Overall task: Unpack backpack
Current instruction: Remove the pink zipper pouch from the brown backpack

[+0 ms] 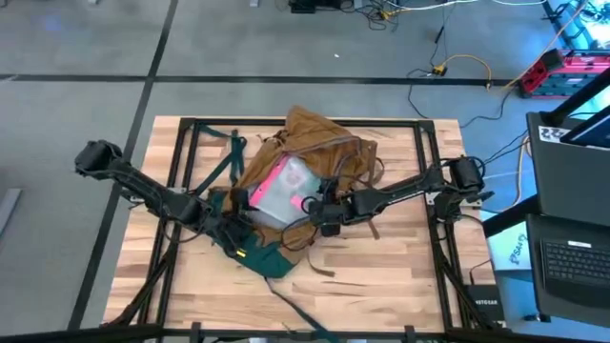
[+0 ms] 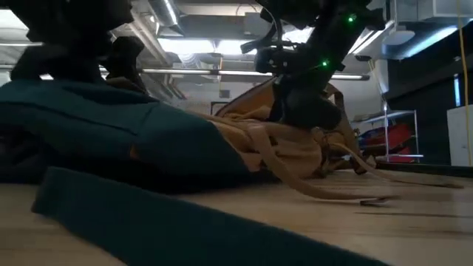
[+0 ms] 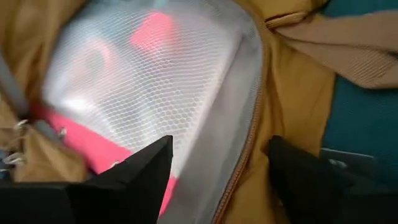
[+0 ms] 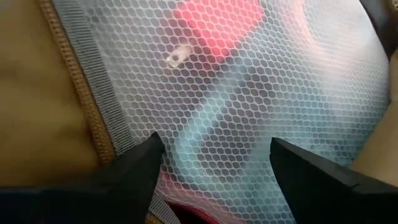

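The tan-brown backpack lies in the middle of the table, its teal base toward the near edge. A clear mesh pouch with a pink edge sticks out of its open mouth. My left gripper is open at the mouth's near left side. Its fingers stand on either side of the grey lining and zip edge, one finger over the pouch's pink edge. My right gripper is open right over the pouch's mesh face, coming from the table's right. My left gripper straddles the backpack's zip edge with open fingers; whether either finger touches it or the pouch I cannot tell. My right gripper hangs low over the pouch's mesh with both fingers spread; I cannot tell whether the fingertips touch it.
A teal strap and a tan strap trail from the backpack over the wooden table toward its near edge. More teal straps lie at the far left. A laptop stands beyond the table's right edge.
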`<action>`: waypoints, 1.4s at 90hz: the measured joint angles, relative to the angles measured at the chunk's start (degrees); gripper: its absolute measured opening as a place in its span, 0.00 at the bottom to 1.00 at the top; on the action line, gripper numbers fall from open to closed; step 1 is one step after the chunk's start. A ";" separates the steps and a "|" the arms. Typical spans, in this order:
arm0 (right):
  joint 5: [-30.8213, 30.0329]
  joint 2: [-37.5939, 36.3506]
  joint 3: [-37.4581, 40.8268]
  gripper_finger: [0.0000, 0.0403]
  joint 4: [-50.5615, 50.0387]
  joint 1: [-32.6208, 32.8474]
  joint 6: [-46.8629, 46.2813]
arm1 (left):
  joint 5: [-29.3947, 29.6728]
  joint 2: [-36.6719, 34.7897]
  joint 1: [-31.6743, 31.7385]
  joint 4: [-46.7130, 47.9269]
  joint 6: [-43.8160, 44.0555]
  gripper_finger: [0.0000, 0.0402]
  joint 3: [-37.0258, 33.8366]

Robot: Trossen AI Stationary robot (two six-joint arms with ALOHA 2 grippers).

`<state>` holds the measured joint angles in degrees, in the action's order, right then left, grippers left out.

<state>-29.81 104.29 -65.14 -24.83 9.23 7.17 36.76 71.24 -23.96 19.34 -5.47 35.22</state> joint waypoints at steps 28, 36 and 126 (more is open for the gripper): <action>1.05 0.02 0.04 0.71 1.01 0.00 0.85 | 0.91 0.72 4.98 -3.86 -7.12 0.61 -1.96; 1.40 0.02 0.04 0.71 1.25 0.02 0.86 | 1.01 0.98 5.92 -4.80 -9.32 0.61 -1.96; 2.47 0.04 0.02 0.71 2.46 0.11 0.77 | -10.21 1.38 14.41 2.39 -21.36 0.61 5.90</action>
<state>-27.33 104.33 -65.12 -22.38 9.34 7.94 26.55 72.62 -9.56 21.73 -26.83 41.13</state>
